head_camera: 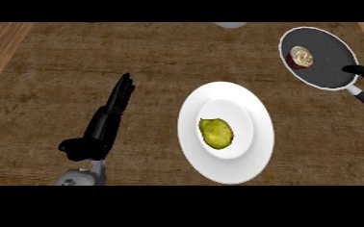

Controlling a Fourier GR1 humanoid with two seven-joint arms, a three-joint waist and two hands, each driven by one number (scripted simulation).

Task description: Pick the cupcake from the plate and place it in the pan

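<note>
- The brown wooden desk (85, 53) carries everything and fills the whole view.
- A big round white plate (263, 139) lies near the front edge of the desk, a little right of the middle.
- A round black pan with a pale rim (328, 65) lies near the back right corner of the desk, apart from the plate.
- The black left hand (107, 122) shows over the left half of the desk, near the front edge. Its fingers are straight and point to the back edge, and it holds nothing.
- A yellow-green pear (216, 133) lies in the middle of the plate.
- The small cupcake with pale cream on top and a dark red cup (301, 57) sits inside the pan, by its left side.
- A small black part of the right hand (353, 69) shows at the right edge, over the pan. I cannot tell how its fingers are.
</note>
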